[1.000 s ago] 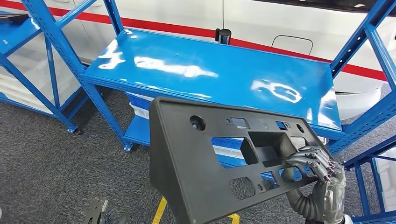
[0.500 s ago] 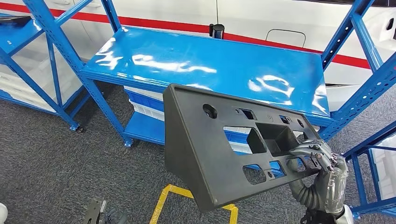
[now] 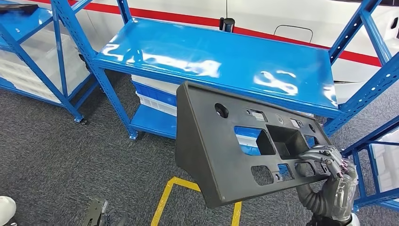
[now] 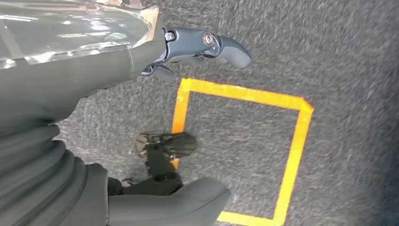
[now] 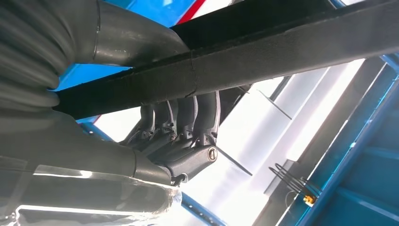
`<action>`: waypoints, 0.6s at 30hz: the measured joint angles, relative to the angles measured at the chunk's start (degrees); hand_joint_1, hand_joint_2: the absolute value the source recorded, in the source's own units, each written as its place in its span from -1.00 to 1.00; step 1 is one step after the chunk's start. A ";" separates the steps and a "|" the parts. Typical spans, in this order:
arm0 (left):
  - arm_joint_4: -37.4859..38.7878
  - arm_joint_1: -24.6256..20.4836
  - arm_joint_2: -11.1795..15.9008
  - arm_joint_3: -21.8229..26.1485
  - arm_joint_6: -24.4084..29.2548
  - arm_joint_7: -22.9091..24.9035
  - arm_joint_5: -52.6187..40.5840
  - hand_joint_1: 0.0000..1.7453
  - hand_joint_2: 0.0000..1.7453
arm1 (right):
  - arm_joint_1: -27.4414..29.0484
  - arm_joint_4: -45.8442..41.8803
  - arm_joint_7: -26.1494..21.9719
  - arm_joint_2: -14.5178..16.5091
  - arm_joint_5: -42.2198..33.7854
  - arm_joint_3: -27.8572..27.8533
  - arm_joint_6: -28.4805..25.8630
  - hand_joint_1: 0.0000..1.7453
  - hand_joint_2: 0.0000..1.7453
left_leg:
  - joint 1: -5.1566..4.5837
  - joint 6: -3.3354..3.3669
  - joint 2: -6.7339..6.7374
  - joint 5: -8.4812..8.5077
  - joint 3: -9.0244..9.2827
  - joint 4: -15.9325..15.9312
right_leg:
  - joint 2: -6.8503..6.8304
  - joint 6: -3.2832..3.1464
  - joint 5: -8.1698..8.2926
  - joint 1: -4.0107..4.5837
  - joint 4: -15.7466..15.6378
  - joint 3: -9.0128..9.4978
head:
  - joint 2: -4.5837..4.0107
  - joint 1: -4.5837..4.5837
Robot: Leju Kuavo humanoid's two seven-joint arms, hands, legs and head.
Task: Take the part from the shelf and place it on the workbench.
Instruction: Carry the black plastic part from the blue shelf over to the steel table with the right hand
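The part [image 3: 221, 141] is a large black plastic panel with several cut-outs, held tilted in the air in front of me. My right hand [image 3: 329, 162] grips its lower right edge, fingers hooked through a cut-out. In the right wrist view the fingers [image 5: 183, 127] wrap under the part's black bar [image 5: 282, 52]. The glossy blue workbench top [image 3: 188, 52] lies bare just beyond the part. My left hand [image 4: 197, 44] hangs over the grey carpet, fingers apart and holding nothing.
Blue shelf frames stand to the left [image 3: 61, 47] and right [image 3: 371, 61] of the bench. White bins [image 3: 155, 96] sit on its lower level. Yellow floor tape [image 3: 169, 197] marks a square on the carpet below me. A white car body [image 3: 282, 19] is behind the bench.
The whole picture has shifted, so the camera has moved relative to the bench. The part stays in my right hand's grip and now sits further right in the picture.
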 joint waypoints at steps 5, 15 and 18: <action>0.12 0.15 0.71 -0.68 -0.02 -0.25 -0.07 -1.00 1.00 | 0.59 -0.30 0.06 -0.25 0.20 -0.17 -0.58 1.00 1.00 | -0.31 -1.41 -0.05 1.87 -1.45 0.66 | 0.20 -1.20 0.82 0.52 -12.62 7.41 | 0.00 -0.18; 0.32 1.07 1.68 -1.11 -0.24 -0.84 0.00 -1.00 1.00 | 1.41 -0.37 0.11 -0.38 0.22 -0.24 -0.96 1.00 1.00 | 1.00 -3.72 -0.38 -6.59 -0.53 12.25 | -0.18 -3.74 4.81 0.31 -11.01 2.18 | 0.00 -0.46; 0.32 1.08 1.89 -1.20 -0.18 -0.99 0.08 -1.00 1.00 | 1.36 -0.37 0.01 -0.42 -0.06 -0.25 -1.12 1.00 1.00 | 0.70 -2.70 -0.60 -5.87 6.00 2.29 | -0.19 -2.93 5.46 0.41 -10.14 0.84 | 0.00 -0.42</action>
